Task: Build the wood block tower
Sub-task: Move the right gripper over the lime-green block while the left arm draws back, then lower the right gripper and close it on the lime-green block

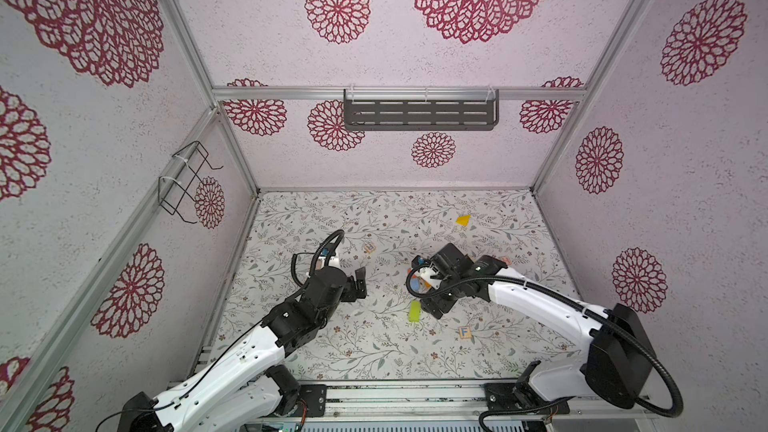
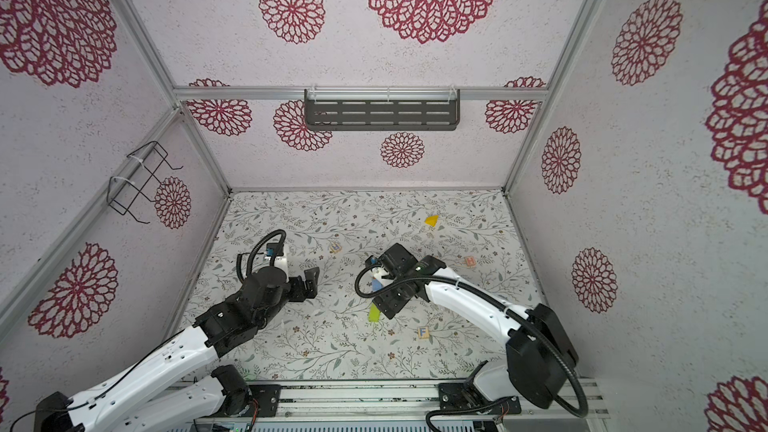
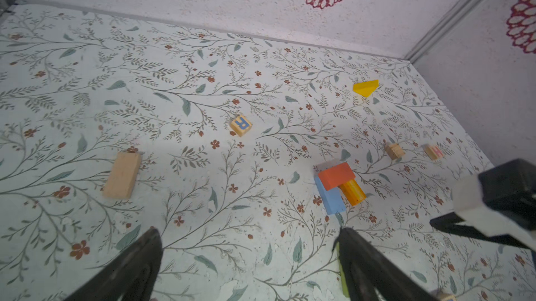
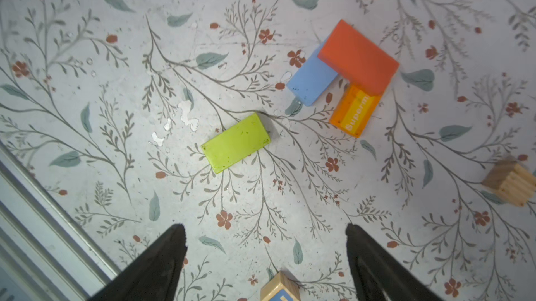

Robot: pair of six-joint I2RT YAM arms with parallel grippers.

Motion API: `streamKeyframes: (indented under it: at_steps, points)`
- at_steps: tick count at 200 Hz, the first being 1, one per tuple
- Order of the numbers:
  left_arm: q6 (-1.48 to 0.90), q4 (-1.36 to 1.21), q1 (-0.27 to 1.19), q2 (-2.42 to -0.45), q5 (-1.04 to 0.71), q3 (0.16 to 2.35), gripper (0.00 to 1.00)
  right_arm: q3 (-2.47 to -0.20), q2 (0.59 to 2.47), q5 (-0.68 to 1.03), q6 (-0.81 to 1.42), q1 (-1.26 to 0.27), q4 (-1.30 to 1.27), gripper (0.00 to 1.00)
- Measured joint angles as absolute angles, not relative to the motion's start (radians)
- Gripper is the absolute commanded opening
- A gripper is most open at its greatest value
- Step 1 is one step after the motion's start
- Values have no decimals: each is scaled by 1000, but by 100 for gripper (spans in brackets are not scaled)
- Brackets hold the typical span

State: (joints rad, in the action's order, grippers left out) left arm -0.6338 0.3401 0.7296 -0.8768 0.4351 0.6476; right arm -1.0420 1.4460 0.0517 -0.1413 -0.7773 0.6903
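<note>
- Wood block tower (image 4: 358, 56) sits low on the floral counter (image 1: 311, 222), right of centre and partly under the right arm in both top views. It is a red block (image 3: 336, 175) laid across a blue block (image 4: 311, 82) and an orange block (image 4: 355, 109).
- The counter has wide bare room at the back and on the left. Walls close three sides, and a metal rail runs along the front.
- Left end effector (image 3: 249, 233) hangs released and empty over bare counter, apart from the tower.
- Right end effector (image 4: 265, 227) is also spread wide and holds nothing, near the lime-green block (image 4: 235, 143).
- Tan plank (image 3: 121, 175) lies flat and alone, free on every side.
- The lime-green block lies flat near the tower without touching it, and is probably the next piece. Taking it calls for jaws turned across its narrow width, then a level set-down on the red block.
- Lettered cube (image 4: 280, 288) sits close by the right fingers, so a careless descent could nudge it.
- Yellow wedge (image 3: 366, 88) lies far back, well clear.
</note>
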Motion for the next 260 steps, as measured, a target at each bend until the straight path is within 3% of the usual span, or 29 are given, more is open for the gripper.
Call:
streamKeyframes:
  at_steps: [69,135,260]
  points:
    - [-705,337,670,-804,462,517,97,-1087,1576,108,-341,-788,688,88]
    - [-727,299,605,-820,430,482,97,-1158,1734,104,-366,-836,687,86]
    - [-736,273,562,-854,382,470,97,-1214,1814,91,-393,-867,720,88]
